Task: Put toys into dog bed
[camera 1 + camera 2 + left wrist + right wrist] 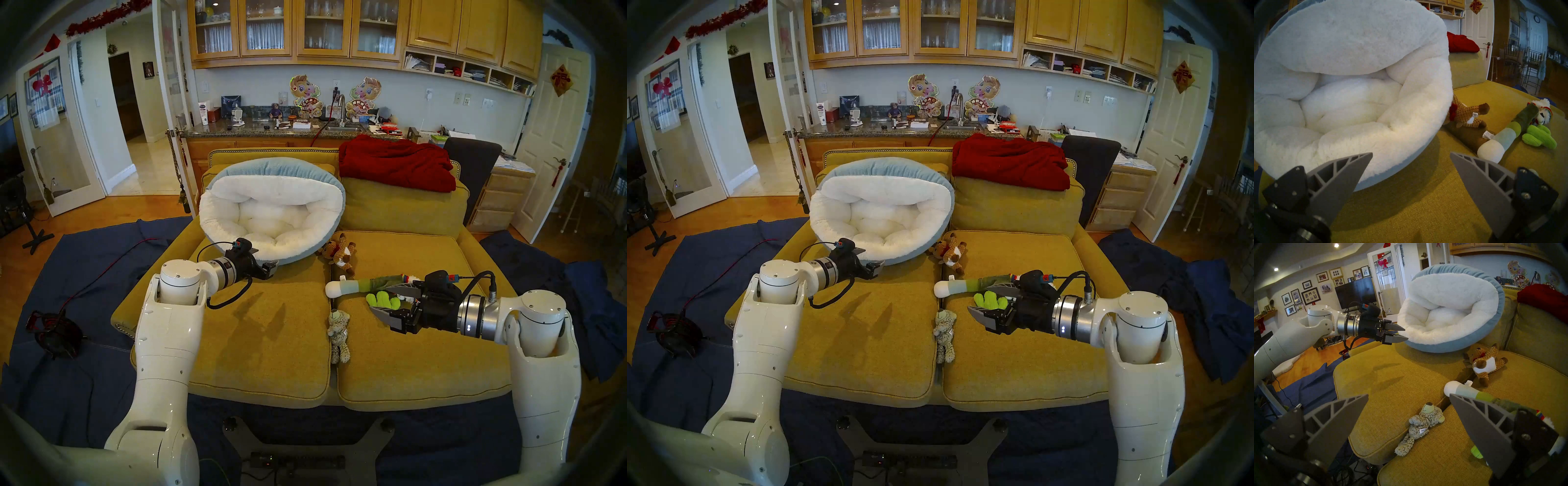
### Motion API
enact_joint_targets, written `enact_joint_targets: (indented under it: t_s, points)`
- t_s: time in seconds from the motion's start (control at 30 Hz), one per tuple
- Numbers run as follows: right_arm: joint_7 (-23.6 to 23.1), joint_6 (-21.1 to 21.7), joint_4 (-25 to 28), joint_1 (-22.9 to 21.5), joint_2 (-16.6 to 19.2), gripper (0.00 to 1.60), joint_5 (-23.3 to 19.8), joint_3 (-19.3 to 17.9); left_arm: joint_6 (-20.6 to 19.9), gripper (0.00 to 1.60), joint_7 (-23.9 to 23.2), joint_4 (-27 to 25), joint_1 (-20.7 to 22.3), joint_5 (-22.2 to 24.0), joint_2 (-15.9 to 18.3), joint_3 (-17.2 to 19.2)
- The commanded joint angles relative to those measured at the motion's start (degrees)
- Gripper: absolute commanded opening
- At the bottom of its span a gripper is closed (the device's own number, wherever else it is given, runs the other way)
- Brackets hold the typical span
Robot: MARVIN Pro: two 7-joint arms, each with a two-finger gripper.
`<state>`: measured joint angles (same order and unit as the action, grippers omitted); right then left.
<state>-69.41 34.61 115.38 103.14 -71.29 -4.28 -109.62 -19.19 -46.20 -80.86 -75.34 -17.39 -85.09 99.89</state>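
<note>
A: Fingers? 
B: Both spread wide, empty. The left gripper (271,268) hangs at the dog bed (325,203) rim, centre-left of the head view; the right gripper (390,300) hovers over the cactus (383,299), centre-right. 
A: Step? 
B: First pick, I'd judge: bed empty, the tube (346,287), grey cub (338,331) and brown animal (341,254) lie on the sofa (271,339). Next: drop, then close on the cactus.

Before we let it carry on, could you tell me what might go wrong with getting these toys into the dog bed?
1. The dog bed leans tilted against the sofa back; a dropped toy may roll out, or a push may tip it.
2. The green cactus, long tube and white animal lie bunched together, so the open right tool may snag two.
3. The grey cub lies in the cushion gap and may slip deeper.
</note>
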Motion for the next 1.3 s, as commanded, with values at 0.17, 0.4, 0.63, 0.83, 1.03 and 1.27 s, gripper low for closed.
enact_joint_targets:
  t_s: [0.17, 0.4, 0.63, 0.83, 1.03, 1.27]
  points:
    - [-0.04, -0.06, 1.08, -0.62, 0.01, 1.6, -0.18, -0.01, 0.17, 1.6, -0.04, -1.5, 1.74, 0.19, 0.07, -0.06]
    - [0.25, 1.21, 1.69, -1.07, 0.52, 1.6, 0.41, 0.47, 0.17, 1.6, -0.02, -1.49, 1.73, 0.2, 0.08, -0.07]
    - [1.22, 6.51, 3.45, -3.72, 2.72, 1.6, 1.49, 1.69, 0.22, 1.6, 0.01, -1.46, 1.72, 0.21, 0.07, -0.06]
    - [4.42, 12.16, 4.94, -5.55, 5.28, 1.6, 2.71, 3.59, 0.23, 1.6, 0.03, -1.44, 1.72, 0.22, 0.07, -0.07]
    - [8.79, 17.69, 4.24, -7.11, 7.76, 1.6, 3.36, 7.62, 0.22, 1.6, 0.03, -1.46, 1.72, 0.22, 0.08, -0.08]
    - [13.95, 20.39, 2.46, -8.64, 9.54, 1.6, 2.71, 12.3, 0.2, 1.6, 0.03, -1.47, 1.73, 0.23, 0.08, -0.08]
